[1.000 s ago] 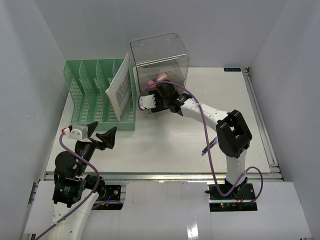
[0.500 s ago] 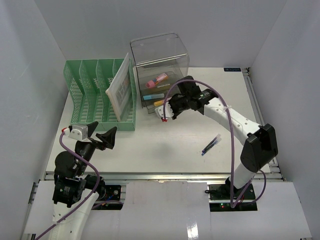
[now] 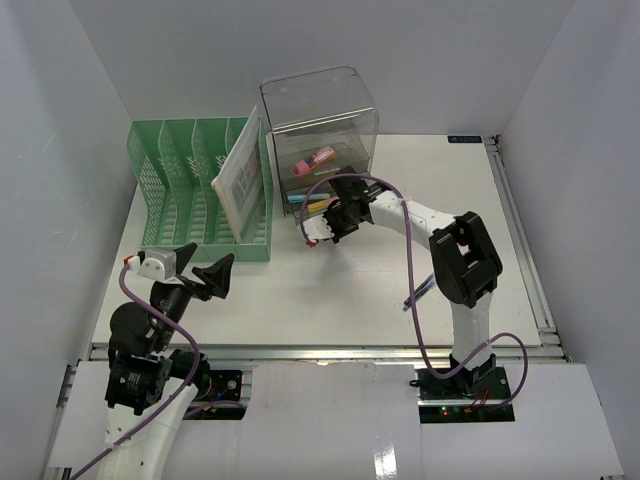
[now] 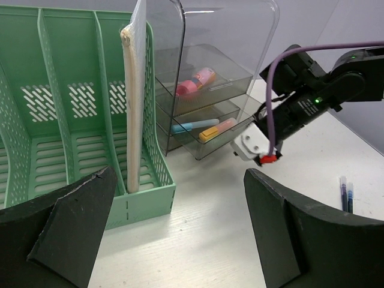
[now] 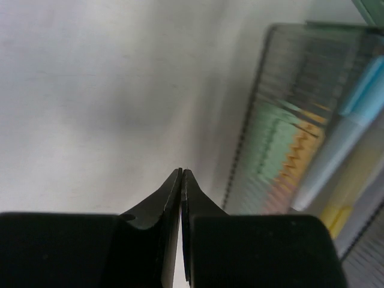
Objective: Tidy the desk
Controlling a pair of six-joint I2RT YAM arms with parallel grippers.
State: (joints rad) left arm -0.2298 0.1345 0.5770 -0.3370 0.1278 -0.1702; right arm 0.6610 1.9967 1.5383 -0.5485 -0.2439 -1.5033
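The desk is a wide white tabletop. At its back stands a clear grey drawer box with its drawers pulled out: a pink marker lies in the upper one, a blue marker and an orange one lower down. My right gripper is shut with nothing in it. It hovers low over the desk just in front of the drawers. My left gripper hangs open and empty over the near left of the desk.
A green mesh file rack stands left of the drawer box with a white booklet upright in its rightmost slot. Two dark blue pens lie on the desk to the right, partly behind the right arm in the top view.
My right gripper left the upper drawer, where the pink marker now lies, swung out to the right, and came back in front of the lower drawers. Its jaws closed. The left arm stayed still.
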